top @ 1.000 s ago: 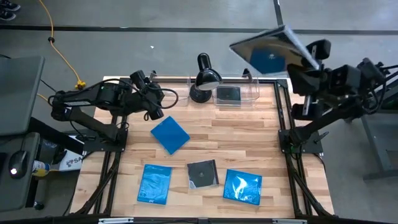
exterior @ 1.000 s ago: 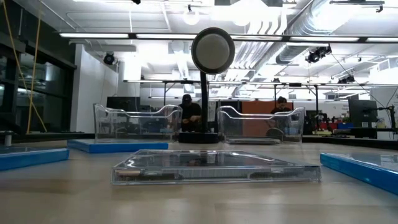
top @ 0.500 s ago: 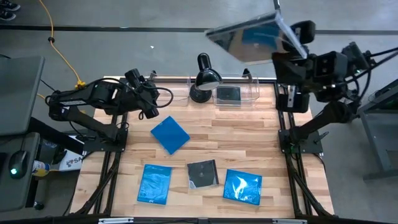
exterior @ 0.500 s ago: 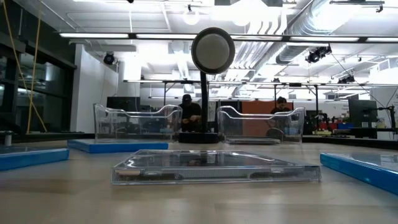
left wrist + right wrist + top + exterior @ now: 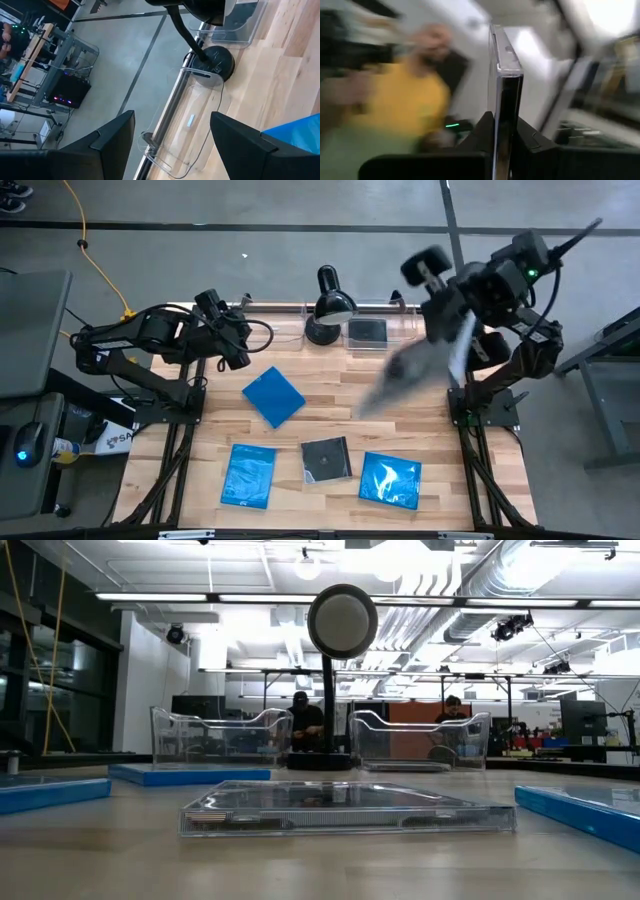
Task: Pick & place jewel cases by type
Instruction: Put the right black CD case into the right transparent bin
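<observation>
My right gripper (image 5: 452,338) is shut on a dark, clear-fronted jewel case (image 5: 410,375), which shows blurred above the table's right part. In the right wrist view this case (image 5: 503,85) stands edge-on between the fingers. My left gripper (image 5: 172,150) hangs open above the table's far left, over an empty clear bin (image 5: 192,125). Three blue cases (image 5: 273,396) (image 5: 248,476) (image 5: 390,480) and a black one (image 5: 326,459) lie flat on the table. Another black case (image 5: 367,331) lies in the right bin (image 5: 400,330). My right gripper pinches the case between its two fingers at one edge (image 5: 502,122), with a finger (image 5: 532,142) on each flat face. Most of the case sticks out beyond the fingertips. It is lifted clear of the table and tilted.
A black desk lamp (image 5: 325,305) stands at the far edge between the two clear bins. The low view has the black case (image 5: 345,808) in front and both bins (image 5: 220,735) (image 5: 420,740) behind. A blurred person in yellow (image 5: 395,105) is in the room beyond.
My right gripper has swung with the case from high beyond the table's far edge toward the table's near side and rolled. The case, which lay broad-side up toward the camera, now slants down over the table's right part. The cases on the table have not moved.
</observation>
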`<action>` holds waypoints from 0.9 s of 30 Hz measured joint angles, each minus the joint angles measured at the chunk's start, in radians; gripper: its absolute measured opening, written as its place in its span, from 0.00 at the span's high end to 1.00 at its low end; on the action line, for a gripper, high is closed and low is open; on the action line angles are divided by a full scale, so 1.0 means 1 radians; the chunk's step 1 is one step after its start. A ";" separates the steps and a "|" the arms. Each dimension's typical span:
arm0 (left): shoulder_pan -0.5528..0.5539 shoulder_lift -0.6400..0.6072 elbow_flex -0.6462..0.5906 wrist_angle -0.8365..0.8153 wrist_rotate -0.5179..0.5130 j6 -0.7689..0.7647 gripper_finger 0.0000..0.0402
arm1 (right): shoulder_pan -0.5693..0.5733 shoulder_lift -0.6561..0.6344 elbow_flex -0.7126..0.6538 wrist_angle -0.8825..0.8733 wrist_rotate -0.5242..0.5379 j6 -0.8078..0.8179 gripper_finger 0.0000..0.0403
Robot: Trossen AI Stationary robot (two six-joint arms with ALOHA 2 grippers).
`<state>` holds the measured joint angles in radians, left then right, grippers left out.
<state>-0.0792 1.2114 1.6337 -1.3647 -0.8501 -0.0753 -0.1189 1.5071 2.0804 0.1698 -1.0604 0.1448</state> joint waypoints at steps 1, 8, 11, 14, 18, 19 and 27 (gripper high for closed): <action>0.000 0.000 0.000 0.000 0.000 0.000 0.37 | -0.008 0.005 0.000 0.013 -0.071 0.036 0.97; 0.000 0.000 0.000 0.000 -0.003 0.000 0.37 | -0.019 0.027 0.000 0.051 -0.306 0.171 0.96; 0.000 0.000 0.000 0.000 -0.005 0.000 0.37 | -0.019 0.030 0.000 0.047 -0.341 0.181 0.96; 0.000 0.000 0.000 0.000 -0.007 0.000 0.37 | -0.019 0.032 0.000 0.044 -0.370 0.196 0.97; 0.000 0.000 0.000 0.000 -0.009 0.000 0.37 | -0.019 0.032 0.000 0.039 -0.414 0.212 0.96; 0.000 0.000 0.000 0.000 -0.009 0.000 0.37 | -0.019 0.032 0.000 0.039 -0.416 0.217 0.96; 0.000 0.001 0.000 0.000 -0.009 0.000 0.37 | -0.047 0.031 0.000 -0.073 -0.328 0.225 0.97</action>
<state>-0.0792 1.2125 1.6333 -1.3643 -0.8593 -0.0757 -0.1656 1.5383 2.0804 0.0968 -1.3884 0.3695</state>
